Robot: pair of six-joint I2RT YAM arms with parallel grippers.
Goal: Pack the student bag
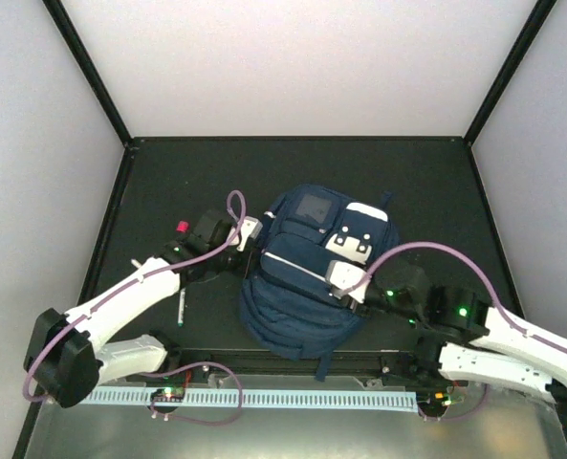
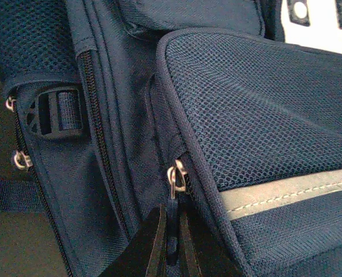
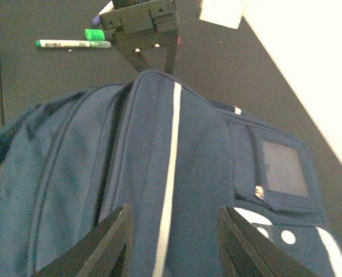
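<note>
Navy student bag (image 1: pixel 307 277) lies mid-table (image 1: pixel 149 191) between the arms, left gripper (image 2: pixel 171 219) pinching a pocket's zip pull (image 2: pixel 172 202), right gripper (image 3: pixel 173 210) spread above it; working that zip seems the step, needing a steady pull along its track

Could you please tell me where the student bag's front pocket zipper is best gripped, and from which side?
Grip the thin dark pull tab hanging from the metal slider at the mesh pocket's corner, coming from the student bag's left-arm side. It hangs clear of the fabric, so a pinch across its flat faces works, as the left gripper shows.
</note>
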